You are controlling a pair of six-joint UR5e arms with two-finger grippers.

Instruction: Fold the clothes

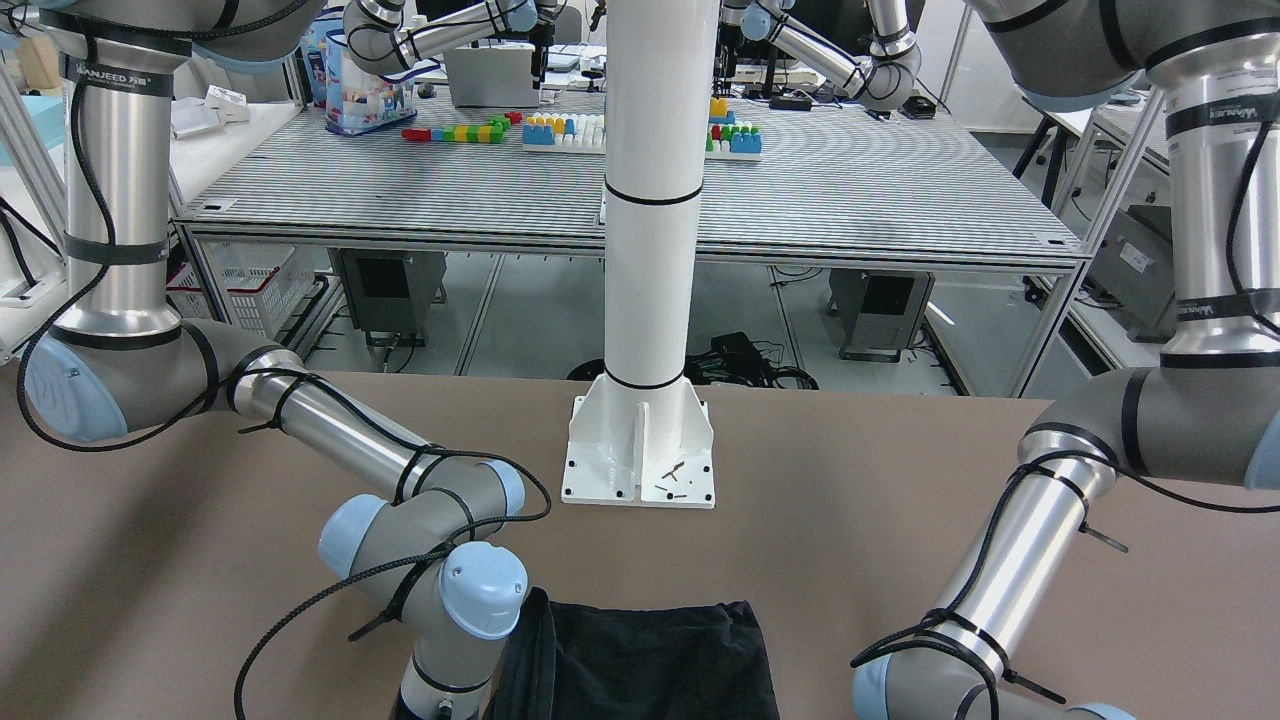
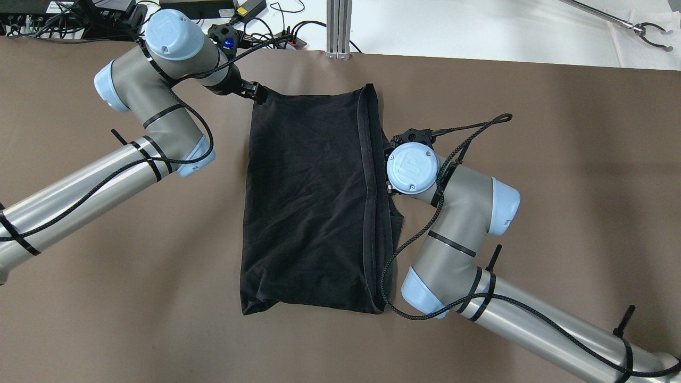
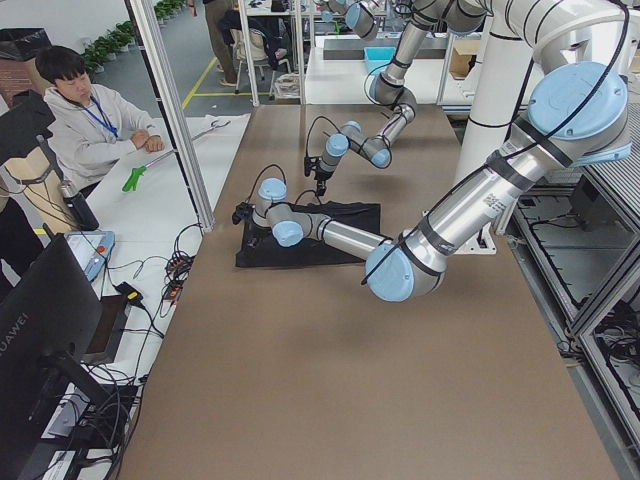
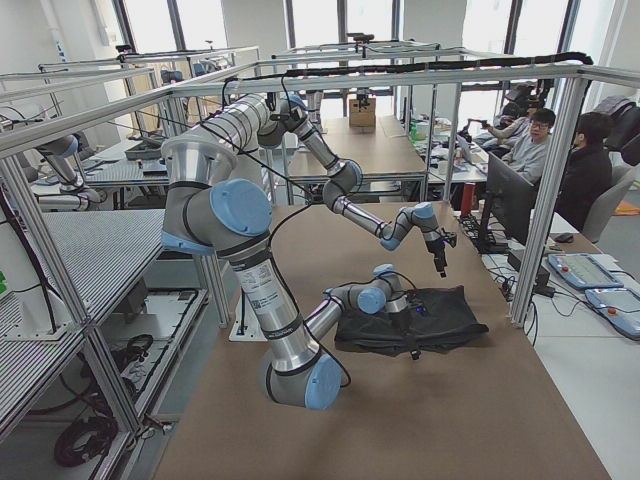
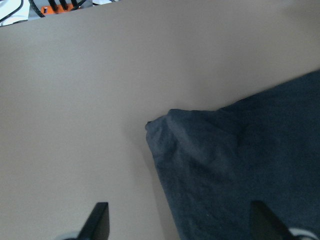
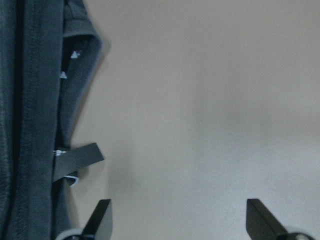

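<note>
The clothes (image 2: 314, 202) are one black fabric piece lying folded on the brown table (image 2: 532, 133), with a hemmed edge running down its right side. My left gripper (image 5: 180, 225) is open just above the fabric's far left corner (image 5: 172, 127), fingers wide apart and empty. In the overhead view the left gripper (image 2: 256, 93) sits right at that corner. My right gripper (image 6: 180, 220) is open beside the right hem (image 6: 30, 100), next to a small black tag (image 6: 80, 157). From overhead it is mostly hidden under its wrist (image 2: 412, 167).
A white pole on a bolted base plate (image 1: 640, 470) stands at the robot's side of the table. Cables and power boxes (image 2: 106, 16) lie beyond the far table edge. People sit at desks (image 3: 85, 120) off that side.
</note>
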